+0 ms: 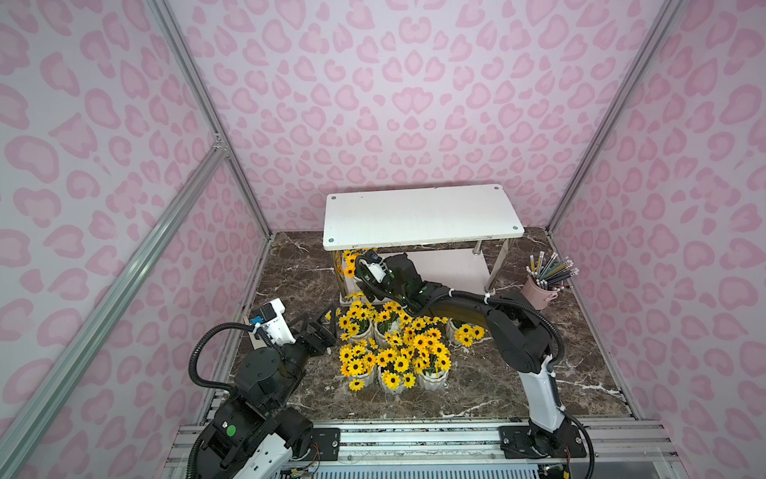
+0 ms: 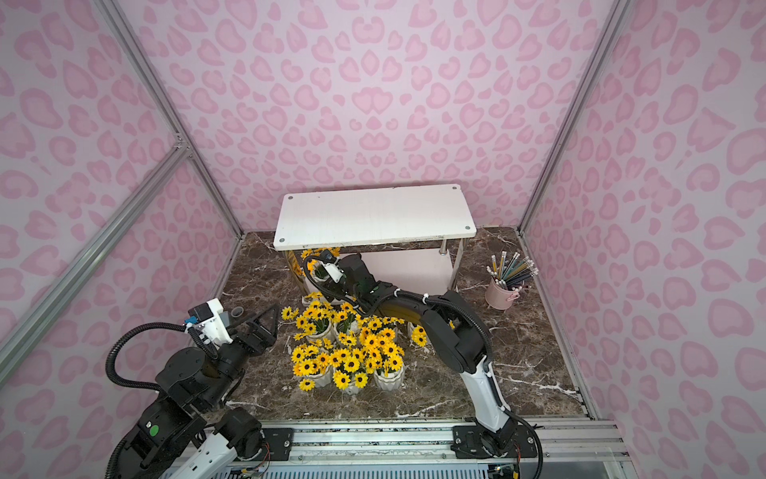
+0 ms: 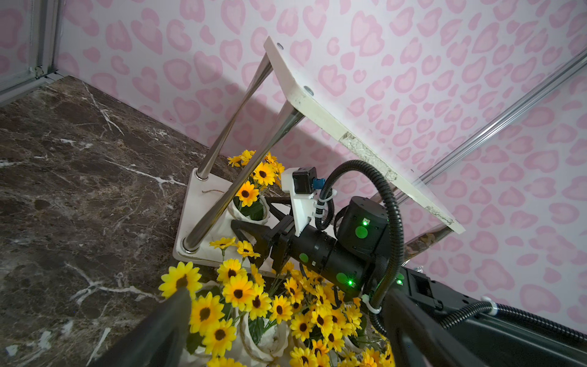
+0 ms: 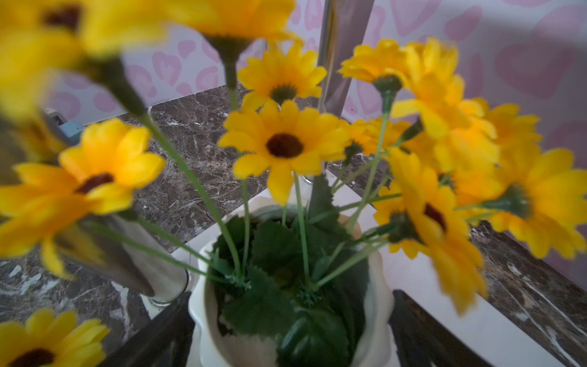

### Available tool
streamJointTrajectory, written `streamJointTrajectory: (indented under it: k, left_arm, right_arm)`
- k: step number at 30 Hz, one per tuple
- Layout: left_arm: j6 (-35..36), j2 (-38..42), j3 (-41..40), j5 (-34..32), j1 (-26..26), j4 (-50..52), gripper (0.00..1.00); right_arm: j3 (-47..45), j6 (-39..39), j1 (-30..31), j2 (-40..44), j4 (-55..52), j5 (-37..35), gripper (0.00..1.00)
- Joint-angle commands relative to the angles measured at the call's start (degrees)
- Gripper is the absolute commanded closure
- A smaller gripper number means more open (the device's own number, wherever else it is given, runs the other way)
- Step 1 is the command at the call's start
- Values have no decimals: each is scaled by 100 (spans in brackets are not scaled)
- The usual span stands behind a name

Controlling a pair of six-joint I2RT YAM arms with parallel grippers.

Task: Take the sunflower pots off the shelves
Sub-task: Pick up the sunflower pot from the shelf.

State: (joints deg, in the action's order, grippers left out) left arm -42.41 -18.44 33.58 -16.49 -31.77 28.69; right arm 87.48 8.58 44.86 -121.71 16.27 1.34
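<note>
The white two-tier shelves (image 1: 418,215) (image 2: 373,215) stand at the back of the marble table. One sunflower pot (image 3: 251,209) (image 4: 286,279) sits at the left end of the lower shelf (image 3: 197,203), beside a chrome leg. My right gripper (image 3: 251,212) (image 4: 290,317) reaches in under the top board and is open, one finger on each side of this pot, with a gap showing on one side. Several sunflower pots (image 1: 393,344) (image 2: 348,352) stand clustered on the table in front. My left gripper (image 1: 331,325) (image 2: 273,325) hovers open just left of the cluster, holding nothing.
A pink bucket of pencils (image 1: 543,290) (image 2: 503,294) stands at the right of the table. The chrome leg (image 3: 235,187) slants close past the shelf pot. Pink patterned walls close in three sides, and an aluminium rail (image 1: 414,439) runs along the front.
</note>
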Motion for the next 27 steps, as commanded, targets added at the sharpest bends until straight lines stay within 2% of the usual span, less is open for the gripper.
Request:
streamJointTrajectory:
  k: [1, 10, 27]
  left_arm:
    - [21, -28, -8, 40, 4, -192, 3]
    - [118, -90, 6, -17, 4, -180, 3]
    - [181, -44, 6, 63, 4, -226, 3]
  right_arm:
    - [217, 30, -21, -105, 54, 164, 3]
    - [712, -125, -114, -447, -75, 441, 2]
    - [791, -268, -138, -702, 393, 577, 2]
